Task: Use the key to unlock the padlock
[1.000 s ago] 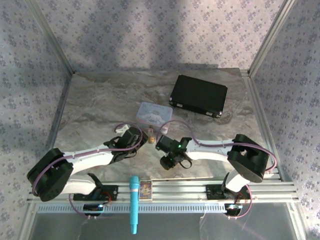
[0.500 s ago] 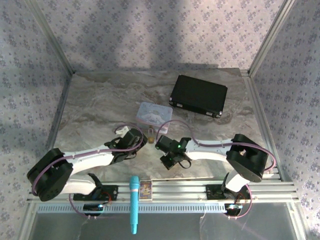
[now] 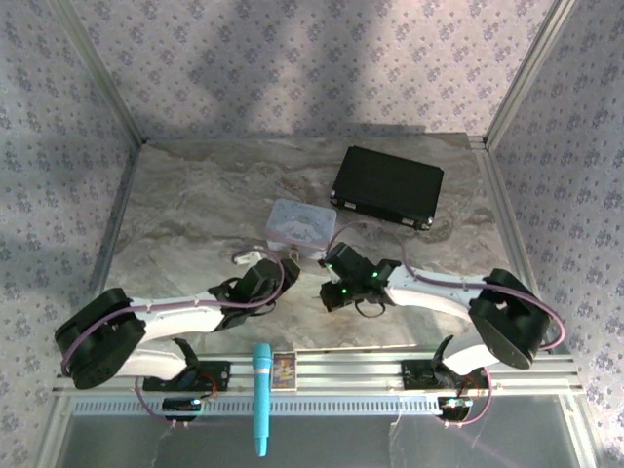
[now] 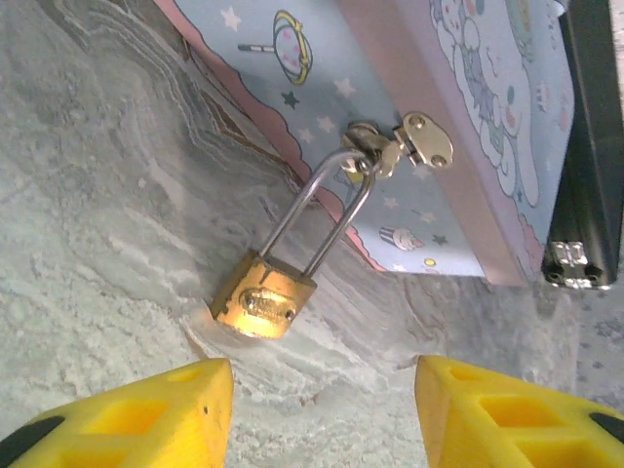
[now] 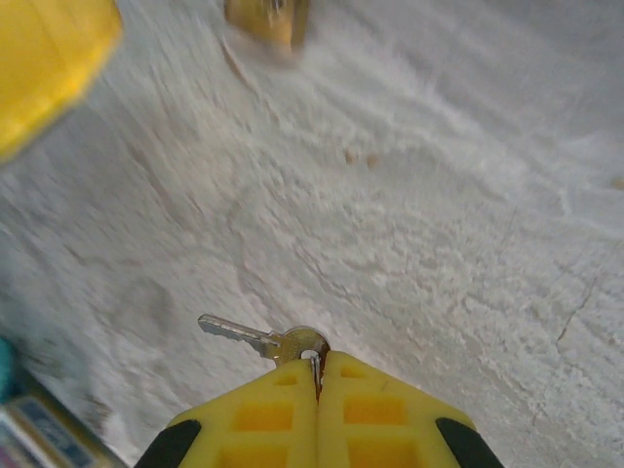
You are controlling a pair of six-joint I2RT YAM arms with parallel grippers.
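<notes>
1. Rail [image 3: 322, 370] along the near edge of the desk [image 3: 195, 205]: a teal, microphone-shaped object [image 3: 261, 395] lies across it, and a small printed card [image 3: 283, 369] sits just beside it.
2. Right hand [image 5: 315, 366]: the yellow fingers are pressed fully together and pinch the round head of a small silver key [image 5: 255, 337]. The blade sticks out sideways to the left, above the marbled desk surface. Whether the blade touches the desk cannot be told.
3. Left hand [image 4: 322, 380]: the jaws stand partly apart with nothing between them. Both yellow fingertips hover low over the desk and point toward the padlock.
4. Padlock [image 4: 263, 297]: the small brass body rests on the desk, just beyond the gap in the left hand and clear of both fingers. Its front face is turned toward the left wrist camera. Both legs of the steel shackle run into the body. In the right wrist view it shows as a blurred brass lump at the top edge.
5. Shackle loop passes through the metal hasp [image 4: 409, 146] on the front of the pale lavender tin [image 4: 322, 127], which has cartoon prints on its lid. The tin lies flat, mid-desk.
6. Black case [image 3: 387, 185]: closed and flat, behind and to the right of the tin, toward the far edge.
</notes>
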